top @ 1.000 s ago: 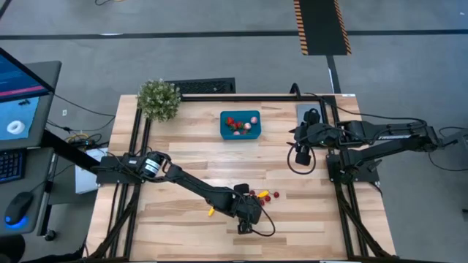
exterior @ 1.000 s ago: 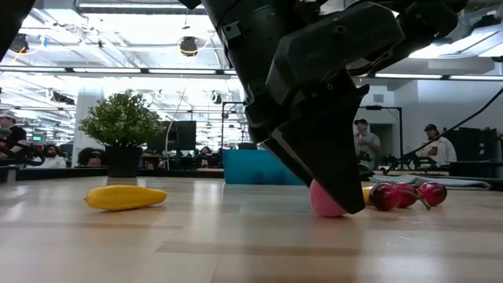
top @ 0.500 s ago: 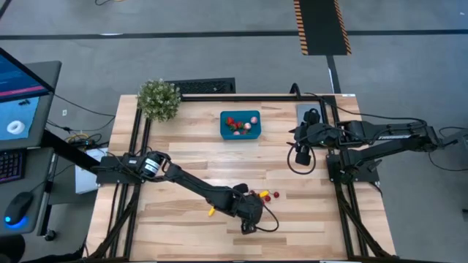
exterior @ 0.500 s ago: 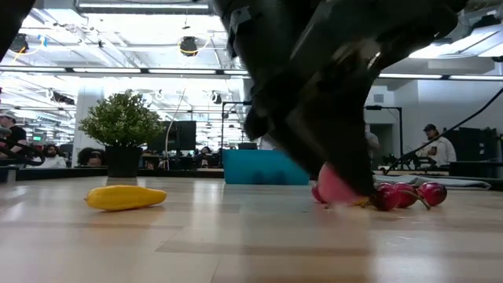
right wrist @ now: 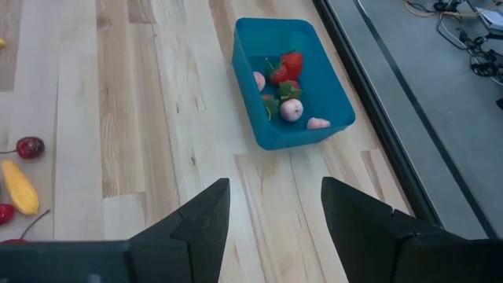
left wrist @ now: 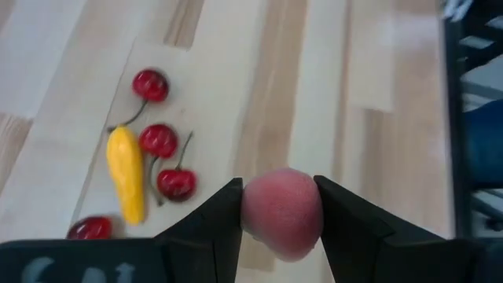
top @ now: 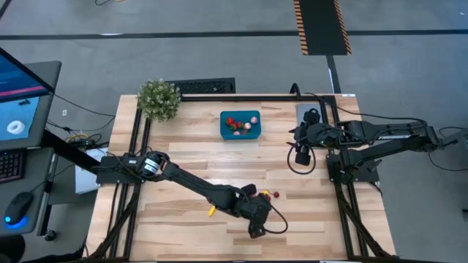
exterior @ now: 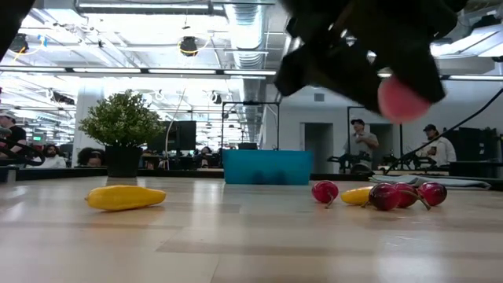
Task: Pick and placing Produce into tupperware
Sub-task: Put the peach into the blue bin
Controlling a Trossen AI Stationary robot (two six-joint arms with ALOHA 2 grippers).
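Note:
My left gripper (top: 255,228) hangs above the near middle of the table, shut on a round pink piece of produce (left wrist: 281,212). The same pink piece (exterior: 402,98) shows high above the tabletop in the low view. Loose cherries (left wrist: 159,140) and a yellow piece (left wrist: 126,174) lie on the wood past it. Another yellow piece (exterior: 126,196) lies apart to the left. The teal tupperware (top: 240,124) stands at the far middle, with strawberries and pink pieces (right wrist: 291,108) resting on its floor. My right gripper (right wrist: 275,220) waits open at the far right, above the table. My left gripper pinches the pink piece by its two opposite sides (left wrist: 248,211) between its two fingers. The fingers (left wrist: 346,216) slant downward from above. The piece bulges out past the fingertips and hangs clear of the table.
A bushy potted plant (top: 159,99) stands at the far left corner. A grey flat plate (top: 300,109) lies at the far right under my right arm. Bare wood lies between the loose cherries (top: 267,196) and the tupperware. People stand in the room beyond the table.
My left gripper has risen from the tabletop and drifted a little toward the right edge, staying shut on the pink piece. The piece sat on the wood beside the cherries and is now lifted well clear of it.

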